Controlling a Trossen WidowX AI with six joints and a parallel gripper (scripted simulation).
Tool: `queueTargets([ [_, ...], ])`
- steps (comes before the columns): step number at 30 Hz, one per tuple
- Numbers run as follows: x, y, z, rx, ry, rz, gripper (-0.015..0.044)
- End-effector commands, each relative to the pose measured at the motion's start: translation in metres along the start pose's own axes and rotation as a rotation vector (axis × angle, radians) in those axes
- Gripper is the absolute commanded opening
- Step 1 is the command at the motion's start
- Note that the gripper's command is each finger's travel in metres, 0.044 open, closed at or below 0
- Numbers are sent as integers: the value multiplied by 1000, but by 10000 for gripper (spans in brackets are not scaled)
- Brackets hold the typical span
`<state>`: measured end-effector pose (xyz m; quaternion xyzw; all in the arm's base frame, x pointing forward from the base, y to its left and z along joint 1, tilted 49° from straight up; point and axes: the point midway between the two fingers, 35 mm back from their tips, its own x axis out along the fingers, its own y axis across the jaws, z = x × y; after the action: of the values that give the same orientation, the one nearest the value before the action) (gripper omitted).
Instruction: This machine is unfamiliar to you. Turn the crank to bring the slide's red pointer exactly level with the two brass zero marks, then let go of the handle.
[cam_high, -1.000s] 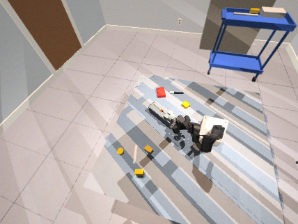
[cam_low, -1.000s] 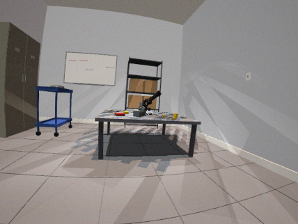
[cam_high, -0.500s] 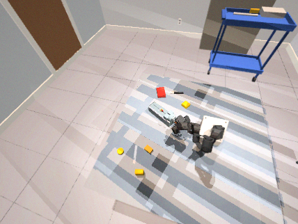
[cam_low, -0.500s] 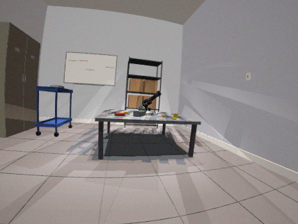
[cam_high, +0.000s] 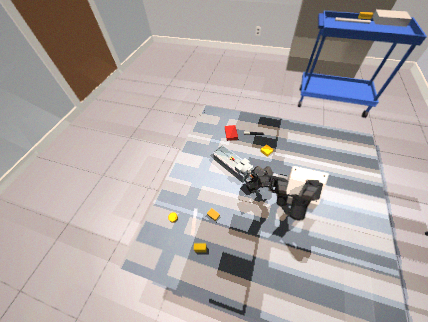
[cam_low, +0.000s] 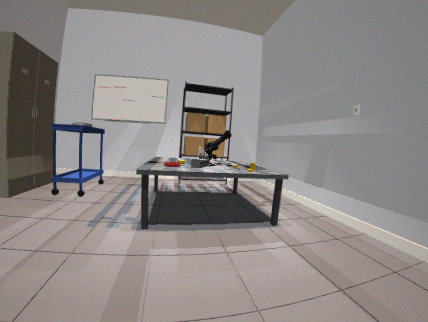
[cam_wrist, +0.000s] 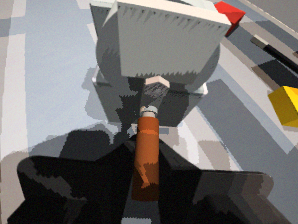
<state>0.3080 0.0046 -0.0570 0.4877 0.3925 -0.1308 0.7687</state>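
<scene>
The gripper (cam_wrist: 145, 187) is clamped on the crank's orange handle (cam_wrist: 147, 150), gripping it lengthwise so the arm can swing it about the hub; the handle runs up to a small hex fitting (cam_wrist: 159, 82) on the face of the grey crank machine (cam_wrist: 160, 45), which stands on the striped counter (cam_high: 320, 260). That close hold makes sense while the pointer is not yet confirmed level, since release comes only after alignment. The wrist view shows the grip and a ruled edge along the machine's top, but not the red pointer or the brass marks. The top view shows the long slide body (cam_high: 231, 161) reaching away from the arm with faint red spots too small to read, plus a red block (cam_high: 231, 132) and yellow blocks (cam_high: 267, 149) nearby. The exterior view only places the arm (cam_low: 216, 142) at the counter's far side.
</scene>
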Motion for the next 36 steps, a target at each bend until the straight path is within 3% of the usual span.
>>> queueTargets([
  [1,0,9,0,-8,2,26,0],
  [36,-4,17,3,-8,2,26,0],
])
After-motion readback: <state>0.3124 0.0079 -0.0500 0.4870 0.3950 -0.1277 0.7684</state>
